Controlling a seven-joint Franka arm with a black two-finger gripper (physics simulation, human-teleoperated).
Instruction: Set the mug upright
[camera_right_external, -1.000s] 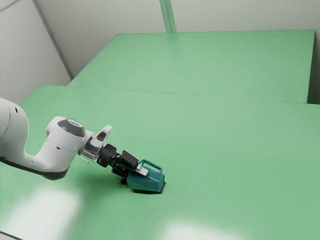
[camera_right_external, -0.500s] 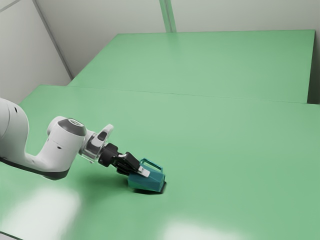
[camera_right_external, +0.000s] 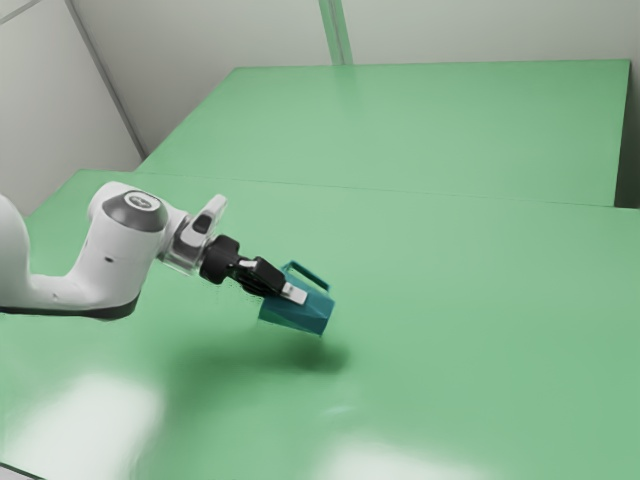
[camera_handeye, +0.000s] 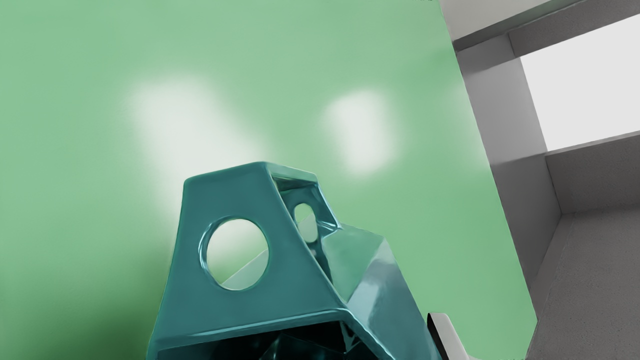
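White glare (camera_right_external: 90, 430) lies on the glossy green worktop (camera_right_external: 480, 300). Behind it, a green stripe (camera_right_external: 331, 30) runs down a pale wall (camera_right_external: 480, 30).

Arm (camera_right_external: 95, 265) is wht, shells rounded; blk trim (camera_right_external: 75, 313) runs along underside. Cap (camera_right_external: 135, 212) is dk gry w/ oval marking. Wrist collar (camera_right_external: 183, 250) is gry. Gripper (camera_right_external: 288, 296) is blk w/ lt gry tip.
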